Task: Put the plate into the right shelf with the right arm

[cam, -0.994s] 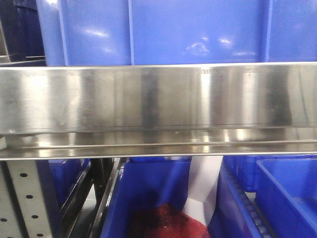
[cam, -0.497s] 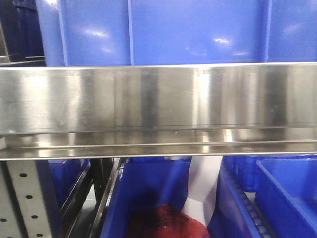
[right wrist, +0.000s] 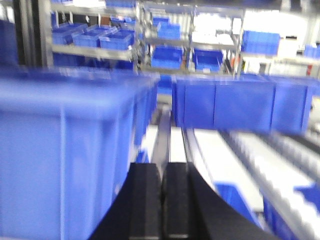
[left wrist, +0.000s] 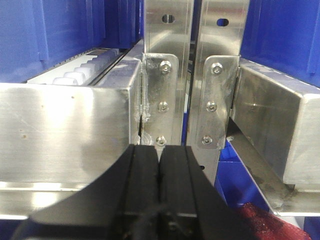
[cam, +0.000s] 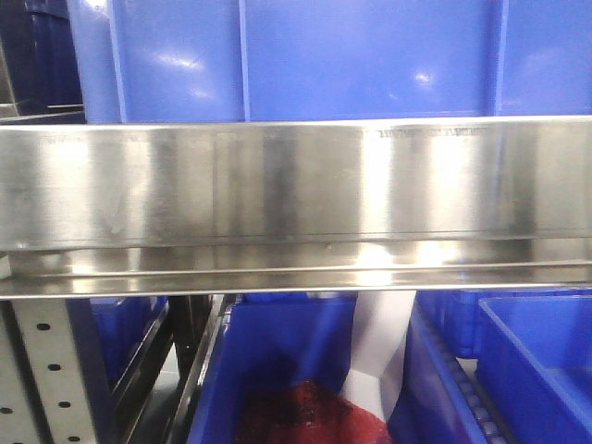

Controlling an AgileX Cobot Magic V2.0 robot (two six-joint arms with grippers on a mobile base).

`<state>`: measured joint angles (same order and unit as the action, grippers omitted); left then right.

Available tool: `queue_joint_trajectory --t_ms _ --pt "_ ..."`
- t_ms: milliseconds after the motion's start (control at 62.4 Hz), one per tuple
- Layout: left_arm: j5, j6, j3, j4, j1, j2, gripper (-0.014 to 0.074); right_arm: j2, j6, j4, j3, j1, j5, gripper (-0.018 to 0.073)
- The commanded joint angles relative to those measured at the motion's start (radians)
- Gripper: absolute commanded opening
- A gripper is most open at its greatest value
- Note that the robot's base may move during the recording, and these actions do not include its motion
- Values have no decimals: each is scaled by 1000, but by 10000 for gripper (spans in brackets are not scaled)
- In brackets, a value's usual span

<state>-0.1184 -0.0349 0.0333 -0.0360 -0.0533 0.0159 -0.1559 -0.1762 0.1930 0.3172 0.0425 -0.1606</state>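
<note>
The plate is not in view in any frame. The right shelf's wide brushed-steel front rail (cam: 296,199) fills the front view, with a blue bin (cam: 305,55) above it. My left gripper (left wrist: 160,152) is shut and empty, close in front of the shelf's bolted steel uprights (left wrist: 167,75). My right gripper (right wrist: 163,167) is shut and empty, above the shelf level, beside a large blue bin (right wrist: 65,150) on its left. The right wrist view is blurred.
Blue bins (cam: 536,370) sit under the rail, one holding something dark red (cam: 314,421). A perforated upright (cam: 46,370) stands at lower left. Roller tracks (right wrist: 235,160) and more blue bins (right wrist: 240,105) lie ahead of my right gripper. Further racks stand behind (right wrist: 165,35).
The front view is nearly unchanged; only reflections on the blue bin and the steel rail have shifted slightly.
</note>
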Motion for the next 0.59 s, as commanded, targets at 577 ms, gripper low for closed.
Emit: queue_joint_trajectory --t_ms 577 --pt "86 3 8 -6 1 7 -47 118 186 -113 -324 -6 339 57"
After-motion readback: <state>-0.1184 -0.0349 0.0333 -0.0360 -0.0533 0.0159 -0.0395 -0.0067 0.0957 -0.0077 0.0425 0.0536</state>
